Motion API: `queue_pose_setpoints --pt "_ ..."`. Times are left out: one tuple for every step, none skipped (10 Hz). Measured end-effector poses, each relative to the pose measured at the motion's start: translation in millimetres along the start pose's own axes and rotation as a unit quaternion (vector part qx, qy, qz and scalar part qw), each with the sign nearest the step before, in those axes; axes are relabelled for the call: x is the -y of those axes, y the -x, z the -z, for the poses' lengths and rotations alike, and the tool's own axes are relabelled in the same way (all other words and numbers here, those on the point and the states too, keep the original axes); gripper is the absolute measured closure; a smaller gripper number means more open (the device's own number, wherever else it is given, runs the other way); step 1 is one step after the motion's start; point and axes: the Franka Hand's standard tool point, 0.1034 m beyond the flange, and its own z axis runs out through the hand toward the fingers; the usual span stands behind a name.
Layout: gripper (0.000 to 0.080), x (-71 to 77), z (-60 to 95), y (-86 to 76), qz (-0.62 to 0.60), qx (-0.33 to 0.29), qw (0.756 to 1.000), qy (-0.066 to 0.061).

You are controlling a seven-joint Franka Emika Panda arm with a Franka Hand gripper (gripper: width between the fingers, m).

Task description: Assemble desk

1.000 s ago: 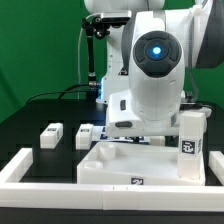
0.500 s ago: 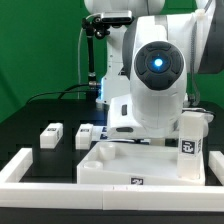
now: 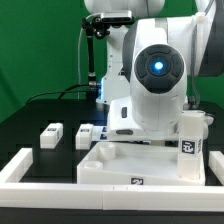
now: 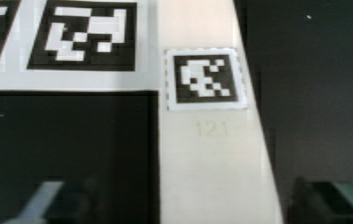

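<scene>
Arm [image 3: 155,95] sank a bit; pincer [image 4: 180,200] spread wide above black tbl [image 3: 30,120] w/ green backdrop [image 3: 40,45] behind.

Leg block [image 4: 208,160] between parted gripper [image 4: 180,205] fingers; tag [image 4: 205,79] facing camera

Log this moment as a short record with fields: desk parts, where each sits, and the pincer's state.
tabletop: lying flat, recessed face up
upright leg: standing at the tabletop's corner on the exterior view's right
first loose leg: lying on the black table
second loose leg: lying beside the first
pincer: open, fingers on either side of a white tagged bar, likely a leg
marker board: beside that bar
</scene>
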Motion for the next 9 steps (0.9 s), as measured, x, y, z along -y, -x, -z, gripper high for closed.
queue_pose_setpoints --pt "0.0416 0.0 0.0 0.0 0.0 0.0 1.0 0.0" --pt "0.0511 -0.2 0.2 0.0 0.0 0.0 1.0 0.0" --pt "0.0511 -0.2 0.2 0.0 0.0 0.0 1.0 0.0" --pt "0.0511 -0.3 0.2 0.0 0.0 0.0 1.0 0.0" --pt "0.0511 -0.3 0.2 0.0 0.0 0.0 1.0 0.0" --pt "0.0511 -0.3 0.2 0.0 0.0 0.0 1.0 0.0" --pt "0.0511 -0.2 0.2 0.1 0.0 0.0 1.0 0.0" --pt "0.0511 -0.6 2.7 2.3 0.0 0.003 1.0 -0.002" --pt "0.0511 -5.1 27.5 16.6 -0.001 0.019 1.0 -0.01"
